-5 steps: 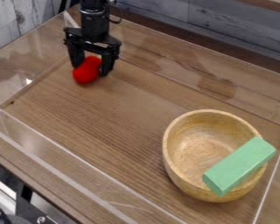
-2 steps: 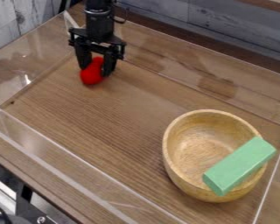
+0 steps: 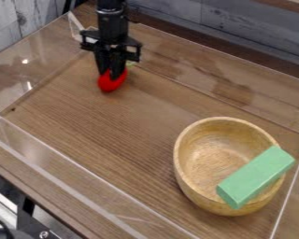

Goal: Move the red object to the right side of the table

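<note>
The red object [image 3: 108,82], a small strawberry-shaped toy, sits at the upper left of the brown wood-grain table [image 3: 127,140]. My black gripper [image 3: 111,70] points straight down over it, with its fingers drawn together on the toy's upper part. The toy's top is hidden between the fingers. Its red underside shows just below them, close to the tabletop.
A round wooden bowl [image 3: 202,140] stands at the lower right, and a green rectangular block [image 3: 256,175] lies across its rim. Low clear acrylic walls [image 3: 27,154] border the table on all sides.
The fingers, already closed on the red object a second ago, still hold it. Gripper and toy have shifted slightly to the right.
</note>
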{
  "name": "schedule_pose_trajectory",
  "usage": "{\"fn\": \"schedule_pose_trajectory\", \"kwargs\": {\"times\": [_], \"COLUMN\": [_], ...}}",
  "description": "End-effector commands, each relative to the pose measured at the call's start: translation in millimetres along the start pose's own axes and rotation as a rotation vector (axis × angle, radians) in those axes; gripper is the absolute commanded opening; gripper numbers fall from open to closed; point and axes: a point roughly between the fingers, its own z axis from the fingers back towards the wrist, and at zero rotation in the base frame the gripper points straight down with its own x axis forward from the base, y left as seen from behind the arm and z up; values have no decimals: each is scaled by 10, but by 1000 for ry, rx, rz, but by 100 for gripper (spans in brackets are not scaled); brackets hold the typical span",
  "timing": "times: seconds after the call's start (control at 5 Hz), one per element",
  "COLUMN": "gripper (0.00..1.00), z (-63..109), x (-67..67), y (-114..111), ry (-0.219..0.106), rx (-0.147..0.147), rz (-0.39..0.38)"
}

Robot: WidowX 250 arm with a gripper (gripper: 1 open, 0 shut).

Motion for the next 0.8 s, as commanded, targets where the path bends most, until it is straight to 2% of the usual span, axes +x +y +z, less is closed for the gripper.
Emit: {"fn": "schedule_pose_trajectory", "kwargs": {"times": [0.0,0.2,0.4,0.6], "gripper": [0,0,0,0], "z": [487,615,616,566], "x": [21,-60,-135,-187], "y": [-99,-288,-506,-626], "ry": [-110,-125,-128,-123], "rx": [-13,-37,-49,-50], "rz": [-12,-45,-91,-119]}}
